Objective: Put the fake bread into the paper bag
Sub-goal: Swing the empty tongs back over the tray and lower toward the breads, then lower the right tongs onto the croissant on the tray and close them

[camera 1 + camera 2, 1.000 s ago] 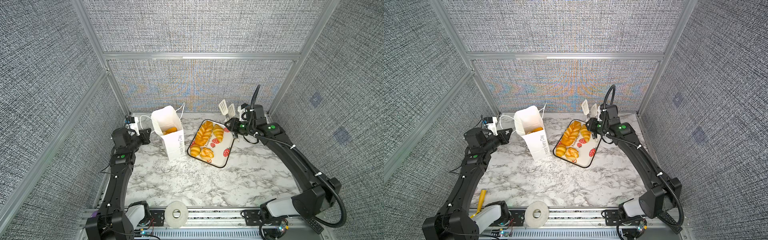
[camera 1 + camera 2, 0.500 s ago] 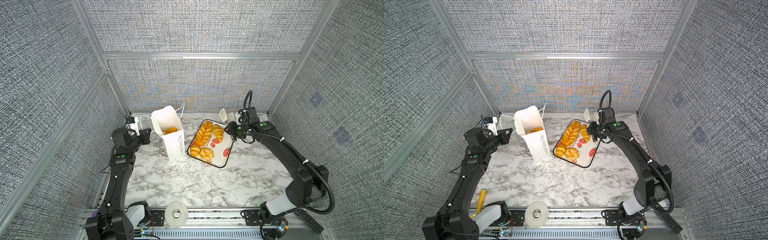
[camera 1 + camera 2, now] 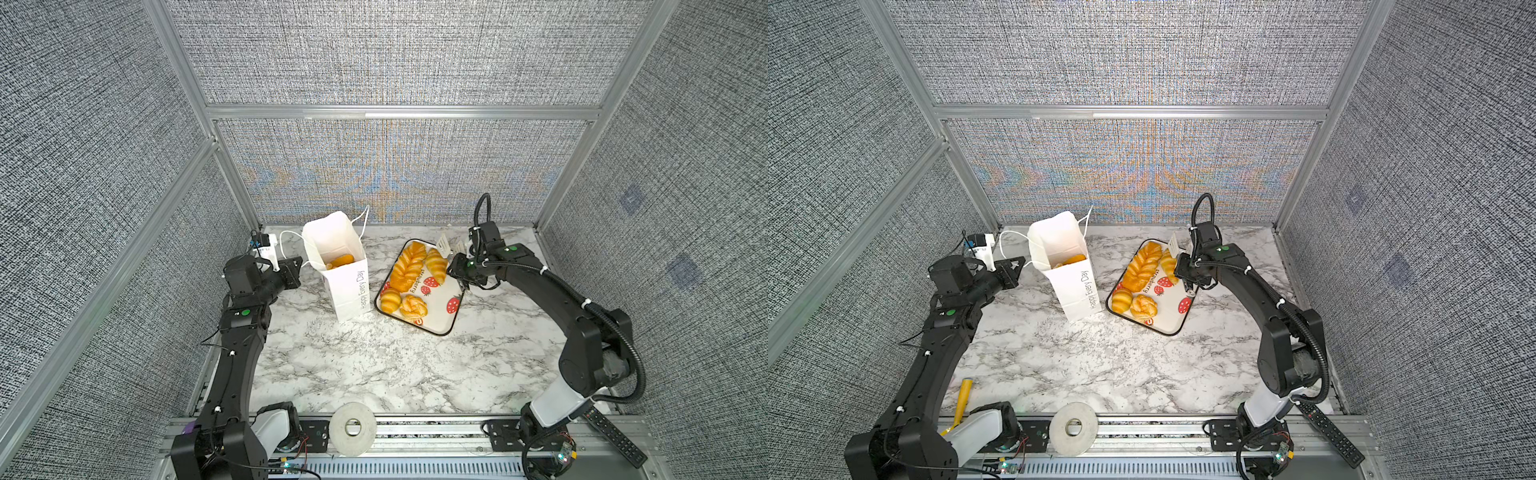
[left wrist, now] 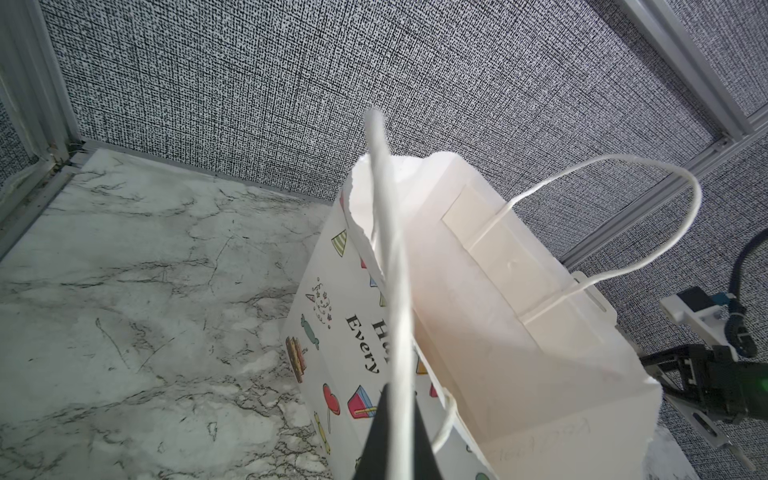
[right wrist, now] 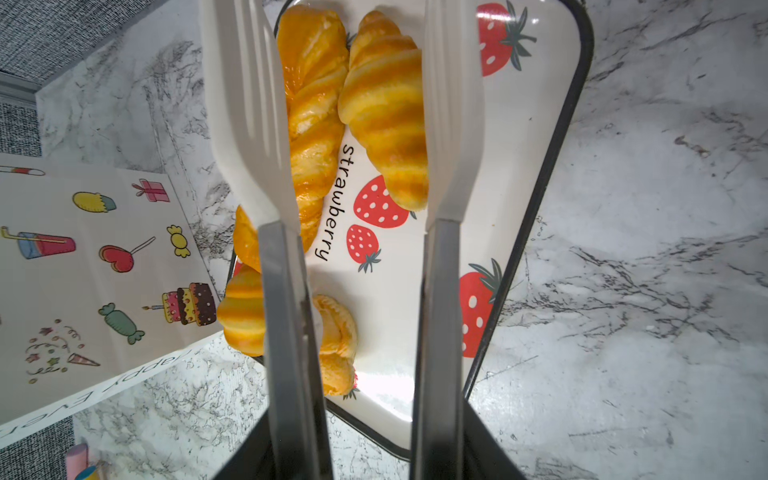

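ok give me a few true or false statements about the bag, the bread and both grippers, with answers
1. The paper bag stands upright with some fake bread inside. True.
2. The left gripper is open and clear of the bag. False: its jaws are shut on the bag's cord handle.
3. The right gripper holds tongs above the tray. True.
4. The braided loaf is in the bag. False: it lies on the tray beside a croissant.
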You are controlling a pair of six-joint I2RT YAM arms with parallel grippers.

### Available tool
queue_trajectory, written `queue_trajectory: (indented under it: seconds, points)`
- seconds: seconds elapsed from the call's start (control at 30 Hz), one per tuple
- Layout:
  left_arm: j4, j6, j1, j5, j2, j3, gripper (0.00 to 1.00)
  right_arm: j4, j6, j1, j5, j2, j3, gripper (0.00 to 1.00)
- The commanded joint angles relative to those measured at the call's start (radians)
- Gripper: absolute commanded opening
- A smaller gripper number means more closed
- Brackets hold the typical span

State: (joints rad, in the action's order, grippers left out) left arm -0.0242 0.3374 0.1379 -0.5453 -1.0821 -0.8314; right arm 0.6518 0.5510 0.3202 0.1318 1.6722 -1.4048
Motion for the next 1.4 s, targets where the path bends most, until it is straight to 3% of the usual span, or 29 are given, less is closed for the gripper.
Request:
queue_trajectory:
  seconds: [0.0,1.37]
  points:
    - [0.01,-0.007,0.0,-0.003,0.003,-0.001,0.0,-0.006,-0.005,0.0,-0.019,0.014,0.001,0.47]
    - [0.008,-0.008,0.0,-0.003,0.0,-0.002,0.0,-0.018,-0.021,0.031,-0.02,0.132,0.021,0.49]
